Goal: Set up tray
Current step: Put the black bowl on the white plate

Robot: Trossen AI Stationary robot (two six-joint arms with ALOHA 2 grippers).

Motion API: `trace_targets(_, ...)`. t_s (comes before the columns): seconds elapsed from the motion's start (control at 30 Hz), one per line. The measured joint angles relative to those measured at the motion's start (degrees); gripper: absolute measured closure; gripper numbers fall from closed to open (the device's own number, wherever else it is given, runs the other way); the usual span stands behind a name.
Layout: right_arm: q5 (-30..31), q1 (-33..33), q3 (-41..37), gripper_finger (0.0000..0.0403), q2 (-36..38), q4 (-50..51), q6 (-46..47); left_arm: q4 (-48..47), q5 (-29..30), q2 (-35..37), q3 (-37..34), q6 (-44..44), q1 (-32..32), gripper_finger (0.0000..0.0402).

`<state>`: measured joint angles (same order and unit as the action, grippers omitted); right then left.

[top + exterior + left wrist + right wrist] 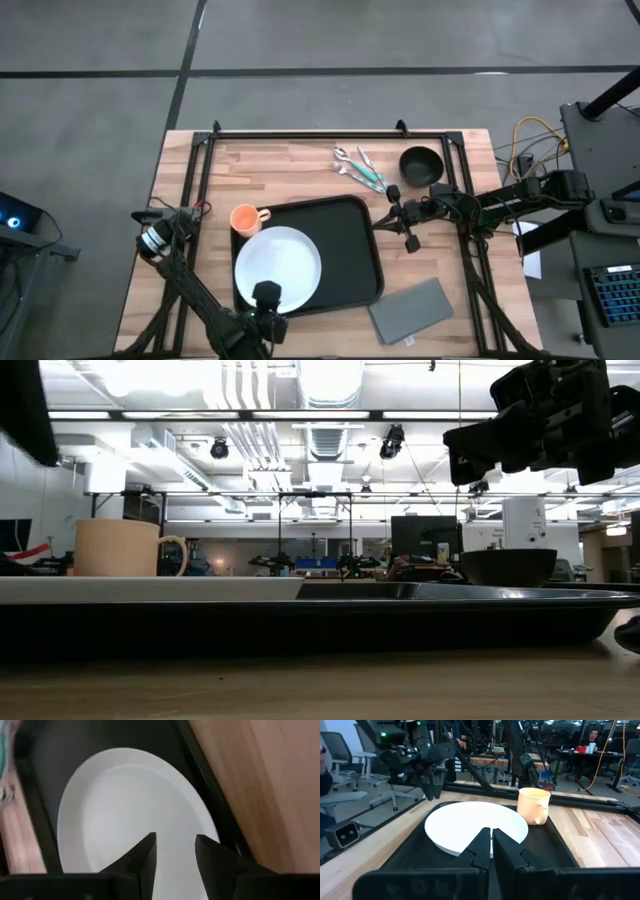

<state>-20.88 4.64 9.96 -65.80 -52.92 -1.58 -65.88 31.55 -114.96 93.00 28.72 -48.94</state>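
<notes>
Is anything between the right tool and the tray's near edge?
Nothing visible. The right tool, shut, hovers just off the tray's right rim, with only bare table between. The plate and mug sit farther left.

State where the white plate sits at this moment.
In the high view, the white plate lies in the left half of the black tray, just below the orange mug, with the left gripper above its near edge.
</notes>
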Motion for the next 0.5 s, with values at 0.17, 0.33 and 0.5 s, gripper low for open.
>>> trace_targets(0.17,0.0,0.0,0.0,0.0394,0.0,0.1,-0.1,9.7,-0.9,6.1,-7.7,-2.8,3.4,0.0285)
trace_targets(0.33,0.0,0.0,0.0,0.0394,0.0,0.3,-0.1,35.1,-8.9,20.7,-26.4,-16.4,6.7,0.0285)
trace_targets(0.5,0.1,0.0,0.0,0.0394,0.0,0.5,-0.8,57.2,-11.9,38.4,-47.1,-24.7,10.3,0.0285)
